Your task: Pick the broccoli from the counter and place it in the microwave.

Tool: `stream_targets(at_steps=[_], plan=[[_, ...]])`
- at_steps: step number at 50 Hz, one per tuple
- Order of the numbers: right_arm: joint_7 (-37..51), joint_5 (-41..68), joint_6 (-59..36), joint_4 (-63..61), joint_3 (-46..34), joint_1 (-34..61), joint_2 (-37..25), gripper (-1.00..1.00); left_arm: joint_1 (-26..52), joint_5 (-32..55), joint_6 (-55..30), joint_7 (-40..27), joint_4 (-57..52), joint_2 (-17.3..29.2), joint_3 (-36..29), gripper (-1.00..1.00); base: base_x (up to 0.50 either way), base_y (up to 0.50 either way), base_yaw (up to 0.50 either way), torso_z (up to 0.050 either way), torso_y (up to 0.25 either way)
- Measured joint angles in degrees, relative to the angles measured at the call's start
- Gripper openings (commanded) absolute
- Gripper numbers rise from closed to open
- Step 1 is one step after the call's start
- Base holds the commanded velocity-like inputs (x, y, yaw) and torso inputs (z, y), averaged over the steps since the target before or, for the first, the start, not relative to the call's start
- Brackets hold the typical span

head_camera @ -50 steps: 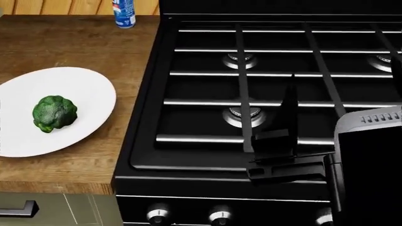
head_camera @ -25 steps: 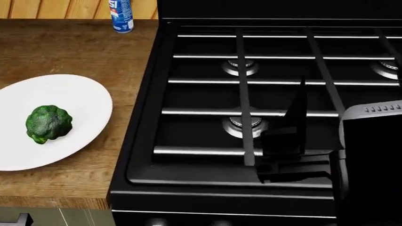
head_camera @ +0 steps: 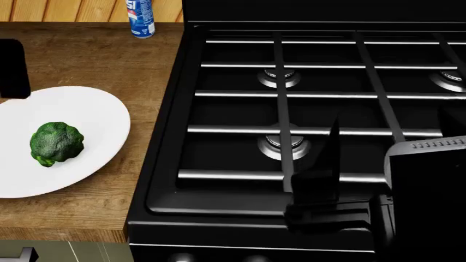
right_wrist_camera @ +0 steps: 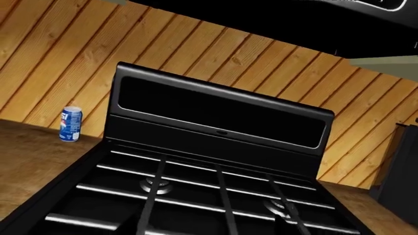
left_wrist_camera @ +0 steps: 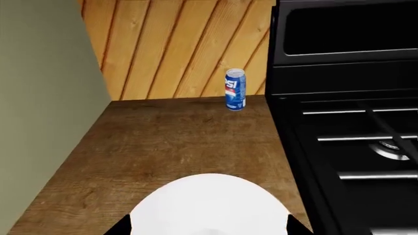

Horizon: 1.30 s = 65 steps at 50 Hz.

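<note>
The broccoli (head_camera: 56, 143) lay on a white plate (head_camera: 95, 117), near the plate's middle, untouched by either gripper. The plate sat on the counter (head_camera: 95, 60) close to its front edge, just beside the black gas stove (head_camera: 306, 109) that bounded the counter on the right; a strip of bare wood showed between plate rim and stove side. A blue-and-white can (head_camera: 141, 17) stood upright at the counter's back edge, near the corner where wood wall and stove meet, well apart from the plate. The left gripper (head_camera: 13, 68) showed in the head view only as a dark block at the frame's left edge, above the plate's far rim; whether its jaws were apart or together could not be told. In the left wrist view the plate (left_wrist_camera: 209, 205) filled the near foreground, the can (left_wrist_camera: 235, 89) stood against the plank wall, and two dark finger tips barely showed at the picture's edge, flanking the plate. The right gripper (head_camera: 328, 191) hung over the stove's front edge, near the front burner (head_camera: 282, 144), one dark finger standing upright; its jaw state could not be told. The right wrist view looked across the stove grates (right_wrist_camera: 196, 191) to the back panel, the can (right_wrist_camera: 69, 124) on the counter beside the stove.
</note>
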State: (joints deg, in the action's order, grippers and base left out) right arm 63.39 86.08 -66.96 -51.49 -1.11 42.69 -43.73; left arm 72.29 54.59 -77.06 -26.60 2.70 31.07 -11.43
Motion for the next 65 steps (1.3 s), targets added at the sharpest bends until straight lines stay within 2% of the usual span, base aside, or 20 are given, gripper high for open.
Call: stream_targets(at_steps=[24,47,65], plan=[[0.3,0.6,1.9,-0.8,1.1,-3.5,-0.5,1.00,1.8,-9.4,9.4,7.3,18.3,-4.5,-11.8,1.00,0.00,0.00,0.00,0.000,0.000],[0.2,0.0,2.9,-1.2,1.1,-5.3,-0.6,1.00,-2.6,-10.0,10.4,8.8,18.6,-5.3,-15.2,1.00,0.00,0.00,0.00,0.000,0.001],[1.0,0.7,3.6,-1.6,1.0,-6.1,-0.9,1.00,-2.6,-13.0,14.5,11.5,24.7,-7.6,-18.9,1.00,0.00,0.00,0.00,0.000,0.000]])
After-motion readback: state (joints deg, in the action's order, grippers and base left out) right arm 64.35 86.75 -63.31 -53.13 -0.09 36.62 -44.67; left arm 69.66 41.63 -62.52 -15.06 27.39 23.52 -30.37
